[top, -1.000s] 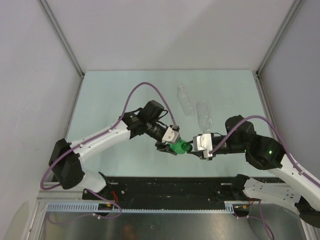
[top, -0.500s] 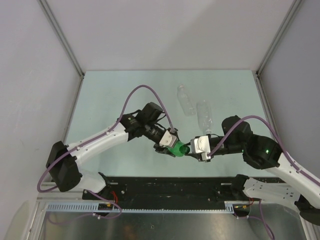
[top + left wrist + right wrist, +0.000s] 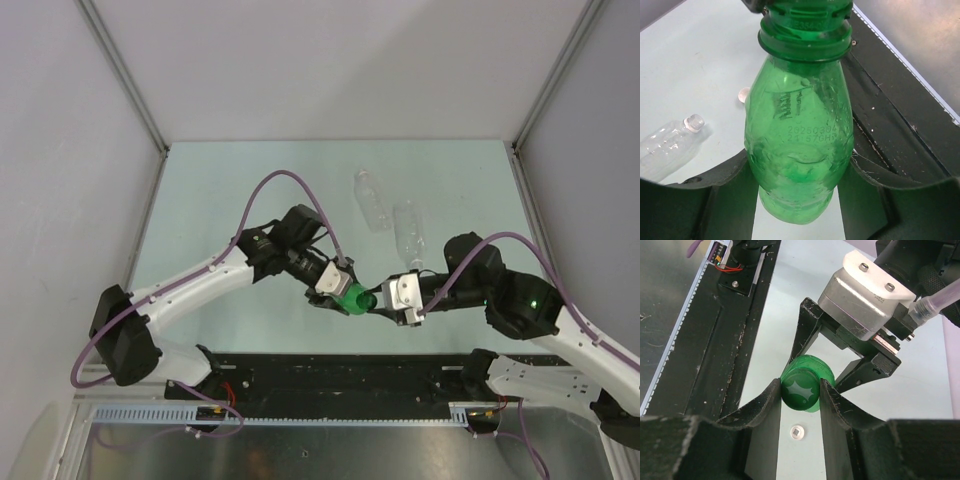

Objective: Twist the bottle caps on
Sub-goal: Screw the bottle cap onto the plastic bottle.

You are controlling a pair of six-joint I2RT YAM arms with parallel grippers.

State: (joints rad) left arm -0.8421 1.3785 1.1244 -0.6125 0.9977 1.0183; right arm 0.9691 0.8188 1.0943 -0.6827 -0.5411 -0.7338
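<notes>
One green bottle (image 3: 799,150) | stamped 20250304, 21:57CHP | held by left hand (image 3: 338,297)

Near bottle (image 3: 352,297) front-ctr – 2 bottles (image 3: 372,200) (image 3: 408,232) behind it.

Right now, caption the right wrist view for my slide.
Right gripper pinching the green plastic screw cap; left gripper holding the translucent green plastic bottle.

We are finding the bench (image 3: 215,190) open across its left side; two clear bottles (image 3: 372,198) are lying right of centre; left tool (image 3: 340,296) and right tool (image 3: 381,302) are blocking the near middle, gripping green bottle (image 3: 352,297) and green cap (image 3: 801,390).
</notes>
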